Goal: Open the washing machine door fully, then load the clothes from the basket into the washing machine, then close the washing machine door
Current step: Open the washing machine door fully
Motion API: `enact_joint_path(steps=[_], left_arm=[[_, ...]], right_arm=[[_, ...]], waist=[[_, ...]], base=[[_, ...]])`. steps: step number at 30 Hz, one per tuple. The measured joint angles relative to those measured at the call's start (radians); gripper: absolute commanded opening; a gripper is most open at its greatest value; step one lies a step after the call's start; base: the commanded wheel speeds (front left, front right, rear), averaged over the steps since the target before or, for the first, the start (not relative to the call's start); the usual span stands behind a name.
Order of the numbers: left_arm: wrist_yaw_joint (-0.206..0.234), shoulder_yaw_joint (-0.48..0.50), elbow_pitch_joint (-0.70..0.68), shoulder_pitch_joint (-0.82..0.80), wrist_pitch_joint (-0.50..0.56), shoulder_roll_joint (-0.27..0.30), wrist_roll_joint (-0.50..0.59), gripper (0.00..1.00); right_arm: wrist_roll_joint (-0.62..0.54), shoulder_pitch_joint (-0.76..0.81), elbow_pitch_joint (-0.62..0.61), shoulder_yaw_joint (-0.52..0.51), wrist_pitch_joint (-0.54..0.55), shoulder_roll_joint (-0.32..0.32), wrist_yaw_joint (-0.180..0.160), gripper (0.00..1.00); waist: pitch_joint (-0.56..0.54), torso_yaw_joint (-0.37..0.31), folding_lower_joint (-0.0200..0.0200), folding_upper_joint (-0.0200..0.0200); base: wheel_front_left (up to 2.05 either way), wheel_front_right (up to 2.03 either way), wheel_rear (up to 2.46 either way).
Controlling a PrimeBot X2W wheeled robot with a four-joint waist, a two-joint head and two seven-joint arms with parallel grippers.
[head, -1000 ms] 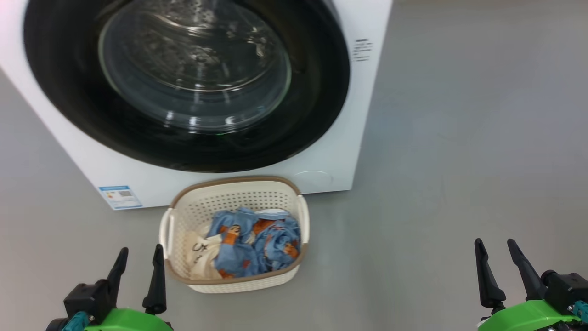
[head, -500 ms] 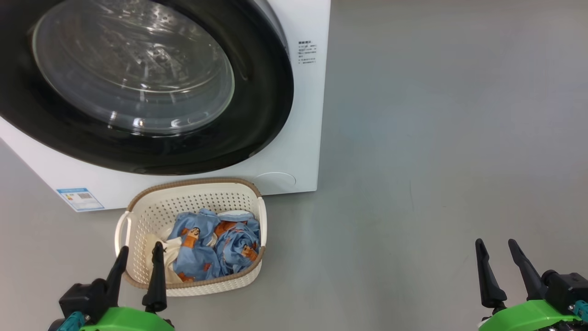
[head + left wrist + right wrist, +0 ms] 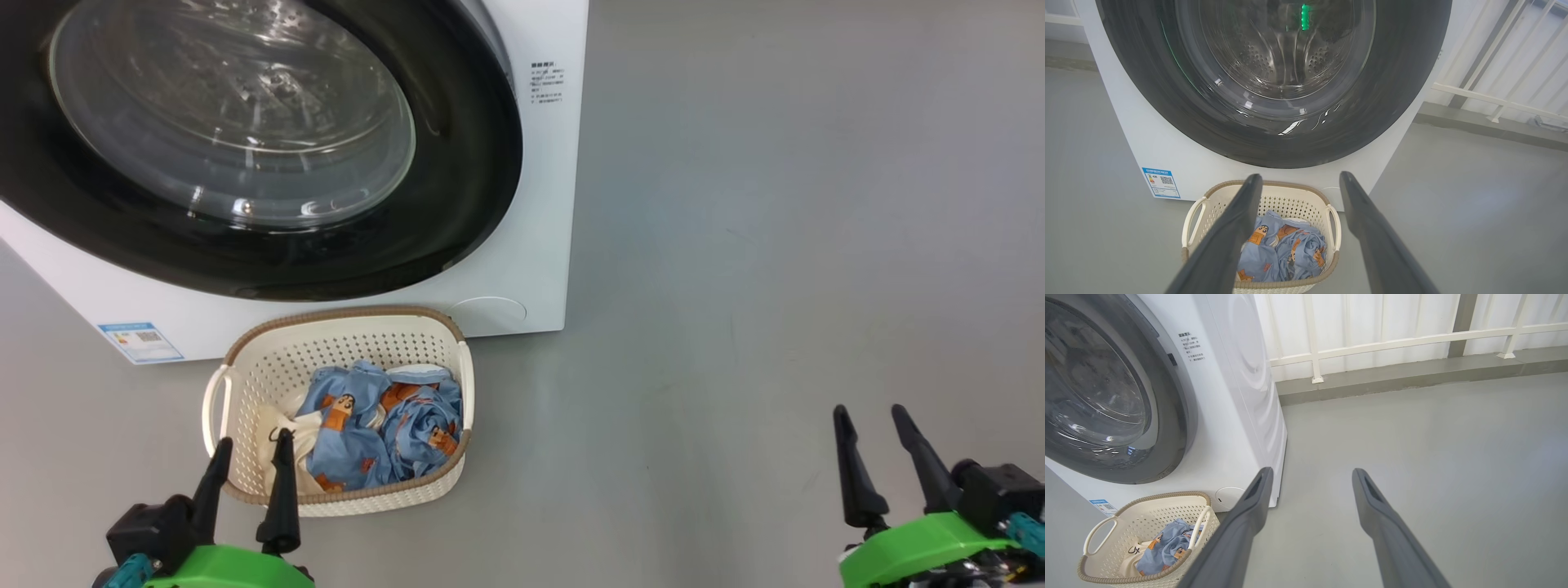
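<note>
The white washing machine (image 3: 535,204) stands at the upper left, its round black-rimmed door (image 3: 457,188) shut against the front, also seen as the door (image 3: 1396,81) and the door (image 3: 1180,416). On the floor before it sits the cream basket (image 3: 343,347) with light blue printed clothes (image 3: 375,433) and a cream piece inside; the basket (image 3: 1278,192) and the clothes (image 3: 1286,253) show between my left fingers. My left gripper (image 3: 249,445) is open, its tips over the basket's near left rim. My right gripper (image 3: 869,412) is open and empty over bare floor, far right of the basket (image 3: 1139,514).
Grey floor (image 3: 775,245) spreads to the right of the machine. A white railing and wall panels (image 3: 1392,339) run along the back behind a low grey kerb. A blue label (image 3: 139,341) marks the machine's lower left corner.
The camera swung right, shifting machine and basket left in the picture. The right gripper has risen a little in the head view; both grippers stay open.
</note>
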Motion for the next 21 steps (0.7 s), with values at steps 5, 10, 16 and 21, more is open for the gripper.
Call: enact_joint_path(steps=[5, 10, 16, 21], left_arm=[[0.000, -0.003, -0.003, 0.000, 0.000, -0.013, -0.005, 1.00], [0.000, -0.004, -0.005, -0.012, 0.000, -0.019, -0.009, 1.00], [0.000, -0.024, -0.015, -0.044, 0.000, -0.021, -0.019, 1.00], [0.000, -0.040, -0.016, -0.065, 0.000, -0.022, -0.023, 1.00]], right_arm=[[0.056, -0.052, 0.020, 0.036, 0.000, -0.002, 0.000, 0.00], [0.193, -0.156, 0.046, 0.080, 0.000, -0.011, 0.000, 0.00], [0.448, -0.311, 0.061, 0.164, 0.000, -0.054, 0.000, 0.00], [0.583, -0.414, 0.061, 0.191, 0.000, -0.095, 0.000, 0.00]], waist=[[0.012, 0.005, 0.0000, 0.0000], [0.030, 0.010, 0.0000, 0.0000], [0.060, 0.023, 0.0000, 0.0000], [0.082, 0.038, 0.0000, 0.0000]], base=[[0.00, 0.00, 0.00], [0.00, 0.00, 0.00], [0.00, 0.00, 0.00], [0.00, 0.00, 0.00]])
